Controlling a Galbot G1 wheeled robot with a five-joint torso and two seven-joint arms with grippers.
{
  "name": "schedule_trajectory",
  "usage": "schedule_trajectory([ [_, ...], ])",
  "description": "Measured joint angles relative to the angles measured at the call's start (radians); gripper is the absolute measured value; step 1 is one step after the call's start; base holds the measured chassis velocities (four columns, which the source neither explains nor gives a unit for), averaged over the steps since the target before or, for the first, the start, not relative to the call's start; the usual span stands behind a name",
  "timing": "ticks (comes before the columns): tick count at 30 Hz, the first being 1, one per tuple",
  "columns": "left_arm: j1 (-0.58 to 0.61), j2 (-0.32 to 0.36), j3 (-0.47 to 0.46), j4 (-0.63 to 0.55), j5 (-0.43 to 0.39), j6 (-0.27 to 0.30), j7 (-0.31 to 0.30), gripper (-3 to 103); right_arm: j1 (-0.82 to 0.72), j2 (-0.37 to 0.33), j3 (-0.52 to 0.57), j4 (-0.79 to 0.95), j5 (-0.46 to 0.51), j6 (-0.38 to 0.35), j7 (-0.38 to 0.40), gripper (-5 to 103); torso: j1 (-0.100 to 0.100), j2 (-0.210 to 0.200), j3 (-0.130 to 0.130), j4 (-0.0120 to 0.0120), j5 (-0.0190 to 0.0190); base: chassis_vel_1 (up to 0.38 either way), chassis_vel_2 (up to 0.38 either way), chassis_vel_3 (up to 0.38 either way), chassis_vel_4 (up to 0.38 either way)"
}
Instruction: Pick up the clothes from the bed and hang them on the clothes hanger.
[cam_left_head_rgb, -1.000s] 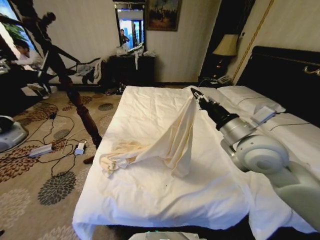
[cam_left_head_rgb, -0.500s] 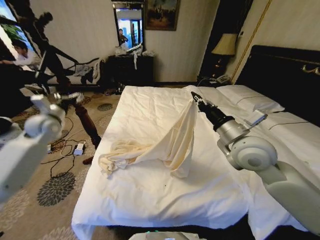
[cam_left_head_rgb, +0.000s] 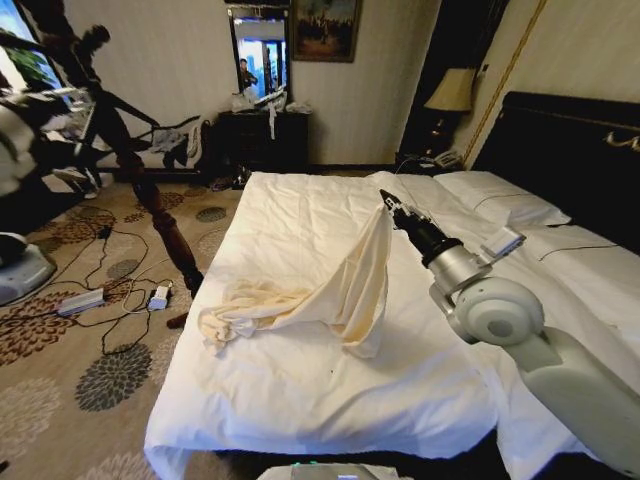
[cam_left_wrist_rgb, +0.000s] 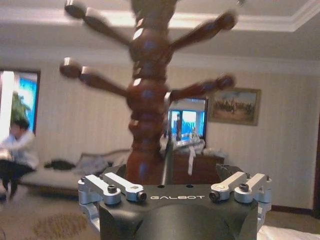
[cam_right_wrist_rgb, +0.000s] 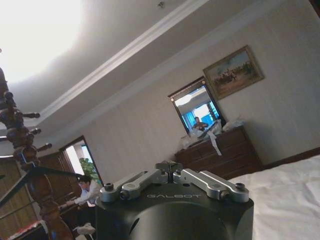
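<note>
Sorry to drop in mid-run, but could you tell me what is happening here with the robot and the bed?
The right gripper is shut on one end of the clothes, a cream-yellow garment, and holds that end up above the bed. The cloth hangs from it like a tent; its other end lies bunched on the white sheet near the bed's left edge. The left gripper is open and points at a wooden coat stand beside the bed. Nothing has been hung yet.

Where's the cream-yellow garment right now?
In the head view, the soft cream-yellow cloth garment is near the middle of the wide white-sheeted bed, one corner pinched and lifted by the right tool, the bunched end trailing toward the bed's left edge.
</note>
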Motion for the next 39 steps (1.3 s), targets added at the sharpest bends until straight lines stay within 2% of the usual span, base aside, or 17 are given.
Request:
schedule_trajectory([
  [3, -0.033, -0.030, 0.031, 0.042, -0.011, 0.025, 0.006, 100, -0.017, 0.001, 0.002, 0.000, -0.007, 0.000, -0.001, 0, 0.000, 0.000, 0.000, -0.0003, 0.0006, 0.000, 0.000, 0.000, 0.000],
  [7, -0.109, -0.092, 0.113, 0.101, 0.015, 0.103, -0.010, 100, -0.034, 0.000, 0.013, -0.001, -0.014, 0.000, -0.001, 0, 0.000, 0.000, 0.000, -0.0007, 0.0009, 0.000, 0.000, 0.000, 0.000],
  [8, -0.109, -0.092, 0.113, 0.101, 0.015, 0.103, -0.010, 100, -0.034, 0.000, 0.013, -0.001, -0.014, 0.000, -0.001, 0, 0.000, 0.000, 0.000, -0.0007, 0.0009, 0.000, 0.000, 0.000, 0.000],
  [11, -0.180, -0.125, 0.176, 0.147, 0.030, 0.191, -0.053, 100, -0.044, -0.003, 0.023, 0.001, -0.014, 0.000, -0.001, 0, 0.000, 0.000, 0.000, -0.0004, 0.0010, 0.000, 0.000, 0.000, 0.000],
  [13, -0.211, -0.130, 0.198, 0.165, 0.031, 0.227, -0.059, 100, -0.053, -0.004, 0.028, 0.004, -0.016, 0.001, 0.000, 0, 0.000, 0.000, 0.000, -0.0003, 0.0011, 0.000, 0.000, 0.000, 0.000],
  [16, -0.232, -0.133, 0.213, 0.183, 0.031, 0.253, -0.057, 102, -0.063, -0.005, 0.032, 0.007, -0.019, 0.001, 0.000, 0, 0.000, 0.000, 0.000, 0.0001, 0.0012, 0.000, 0.000, 0.000, 0.000],
  [18, -0.250, -0.144, 0.225, 0.213, 0.032, 0.280, -0.041, 98, -0.071, -0.006, 0.034, 0.009, -0.024, 0.001, 0.000, 0, 0.000, 0.000, 0.000, 0.0003, 0.0010, 0.000, 0.000, 0.000, 0.000],
  [20, -0.253, -0.147, 0.227, 0.218, 0.032, 0.283, -0.036, 97, -0.072, -0.007, 0.034, 0.010, -0.025, 0.001, 0.000, 0, 0.000, 0.000, 0.000, 0.0001, 0.0010, 0.000, 0.000, 0.000, 0.000],
  [22, -0.256, -0.157, 0.231, 0.233, 0.036, 0.289, -0.016, 88, -0.072, -0.008, 0.035, 0.011, -0.025, 0.002, 0.001, 0, 0.000, 0.000, 0.000, -0.0004, 0.0009, 0.000, 0.000, 0.000, 0.000],
  [25, -0.259, -0.163, 0.232, 0.242, 0.037, 0.290, -0.008, 82, -0.072, -0.010, 0.037, 0.012, -0.025, 0.003, 0.001, 0, 0.000, 0.000, 0.000, -0.0004, 0.0010, 0.000, 0.000, 0.000, 0.000],
  [28, -0.266, -0.169, 0.232, 0.252, 0.035, 0.290, -0.006, 66, -0.082, -0.012, 0.045, 0.016, -0.025, 0.003, 0.002, 0, 0.000, 0.000, 0.000, -0.0001, 0.0009, 0.000, 0.000, 0.000, 0.000],
  [30, -0.267, -0.169, 0.232, 0.253, 0.034, 0.290, -0.006, 66, -0.084, -0.012, 0.047, 0.017, -0.025, 0.003, 0.002, 0, 0.000, 0.000, 0.000, -0.0001, 0.0009, 0.000, 0.000, 0.000, 0.000],
  [32, -0.267, -0.169, 0.232, 0.251, 0.024, 0.290, -0.005, 55, -0.094, -0.017, 0.056, 0.020, -0.027, 0.003, 0.002, 0, 0.000, 0.000, 0.000, -0.0003, 0.0010, 0.000, 0.000, 0.000, 0.000],
  [33, -0.267, -0.169, 0.232, 0.251, 0.024, 0.290, -0.005, 55, -0.094, -0.017, 0.056, 0.020, -0.027, 0.003, 0.002, 0, 0.000, 0.000, 0.000, -0.0003, 0.0010, 0.000, 0.000, 0.000, 0.000],
  [37, -0.268, -0.163, 0.231, 0.238, -0.003, 0.291, -0.003, 34, -0.095, -0.019, 0.062, 0.020, -0.027, 0.003, 0.002, 0, 0.000, 0.000, 0.000, -0.0001, 0.0010, 0.000, 0.000, 0.000, 0.000],
  [38, -0.268, -0.163, 0.231, 0.238, -0.003, 0.291, -0.003, 34, -0.095, -0.019, 0.062, 0.020, -0.027, 0.003, 0.002, 0, 0.000, 0.000, 0.000, -0.0001, 0.0010, 0.000, 0.000, 0.000, 0.000],
  [39, -0.268, -0.161, 0.231, 0.235, -0.006, 0.291, 0.000, 28, -0.094, -0.019, 0.062, 0.020, -0.027, 0.003, 0.002, 0, 0.000, 0.000, 0.000, -0.0001, 0.0010, 0.000, 0.000, 0.000, 0.000],
])
